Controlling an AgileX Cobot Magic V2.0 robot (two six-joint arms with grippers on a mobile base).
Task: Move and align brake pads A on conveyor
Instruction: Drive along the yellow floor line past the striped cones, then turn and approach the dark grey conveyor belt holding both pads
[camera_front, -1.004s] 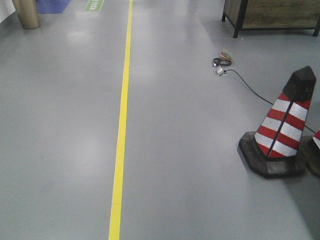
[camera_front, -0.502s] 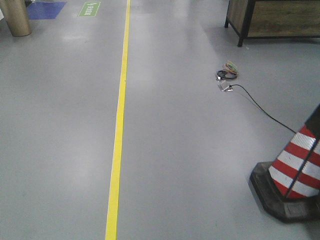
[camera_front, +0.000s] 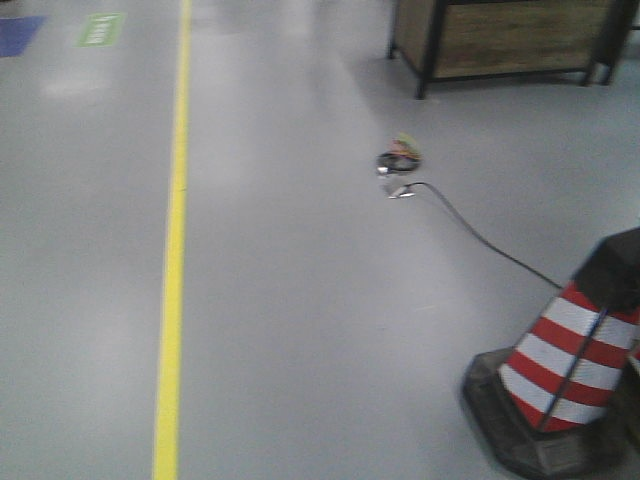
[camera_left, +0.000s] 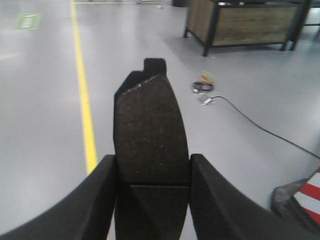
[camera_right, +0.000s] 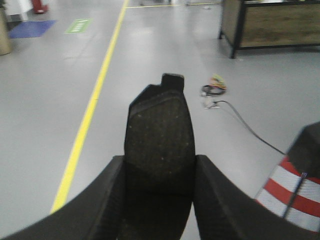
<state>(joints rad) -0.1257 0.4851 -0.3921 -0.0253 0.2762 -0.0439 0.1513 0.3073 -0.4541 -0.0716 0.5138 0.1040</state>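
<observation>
The left claw (camera_left: 152, 167) was clamped on the first brake pad (camera_left: 150, 120). Its fingers (camera_left: 100, 190) pressed the pad's long edges, so the rough friction face looked up at the wrist camera and the tabbed end jutted out ahead of the claw. The right claw (camera_right: 159, 167) gripped the second brake pad (camera_right: 160, 130) the same way. Held lengthwise by the edges, each pad could probably be laid flat and lined up without regripping.

Both pads hung over bare floor (camera_front: 320, 330) rather than any desk. The conveyor was in no view, so the pads seemed to be in transit.

Ahead and right of the claws stood a striped traffic cone (camera_front: 570, 370), then a cable (camera_front: 480, 235). A yellow line (camera_front: 172, 280) ran off to the left. Farthest ahead stood a black-framed wooden crate (camera_front: 500, 35), whose contents could not be seen.
</observation>
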